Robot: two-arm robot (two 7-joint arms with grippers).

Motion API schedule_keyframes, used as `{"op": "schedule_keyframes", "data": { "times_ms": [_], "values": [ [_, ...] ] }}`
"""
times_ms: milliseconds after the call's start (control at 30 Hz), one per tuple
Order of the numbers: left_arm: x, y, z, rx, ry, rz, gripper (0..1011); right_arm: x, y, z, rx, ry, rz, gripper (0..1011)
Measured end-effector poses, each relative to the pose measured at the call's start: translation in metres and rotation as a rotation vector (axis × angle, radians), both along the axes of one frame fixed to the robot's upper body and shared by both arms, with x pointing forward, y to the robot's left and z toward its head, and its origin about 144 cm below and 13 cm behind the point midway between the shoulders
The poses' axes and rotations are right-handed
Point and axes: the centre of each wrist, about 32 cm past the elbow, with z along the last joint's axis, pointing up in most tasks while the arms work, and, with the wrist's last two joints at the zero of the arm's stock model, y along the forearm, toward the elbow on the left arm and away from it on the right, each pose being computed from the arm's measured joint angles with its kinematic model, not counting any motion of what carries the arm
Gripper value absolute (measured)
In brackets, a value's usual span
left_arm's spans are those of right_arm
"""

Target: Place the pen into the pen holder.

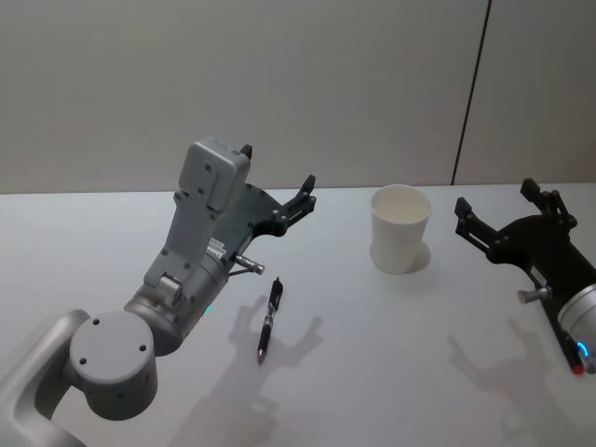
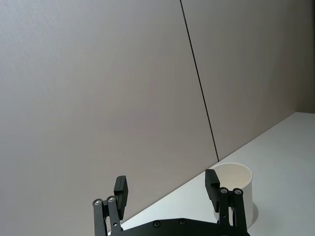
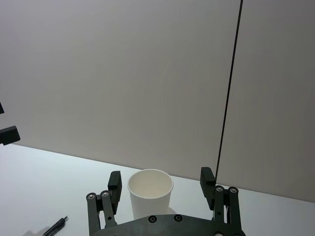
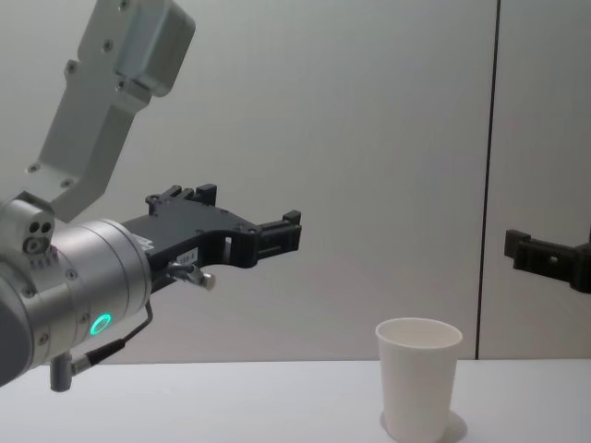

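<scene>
Left gripper [image 4: 251,223]: black, on a silver arm with a green ring light [image 4: 100,324], raised well above the table [image 4: 231,406], fingers spread, pointing toward the right.
Right gripper [image 4: 540,256]: black tip at the right edge, above cup height.
Paper cup [image 4: 418,377]: white, upright, on the table at lower right.
Wall: grey, with a dark vertical seam [image 4: 489,175].

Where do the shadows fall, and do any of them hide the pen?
Head view: soft shadows of the left pincer and right pincer lie on the table nearer the robot; the left one falls beside the pen, which shows crisp and dark. Right wrist view: even light, cup sharply outlined, no glare.
</scene>
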Motion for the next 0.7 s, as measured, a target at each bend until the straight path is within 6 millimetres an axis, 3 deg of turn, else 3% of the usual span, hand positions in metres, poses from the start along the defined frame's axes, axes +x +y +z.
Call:
{"op": "schedule_keyframes", "data": {
  "times_ms": [700],
  "values": [
    [0.0, 0.0, 0.0, 0.0, 0.0, 0.0, 1000, 0.0, 0.0, 0.0, 0.0, 0.0, 0.0, 1002]
  ]
}}
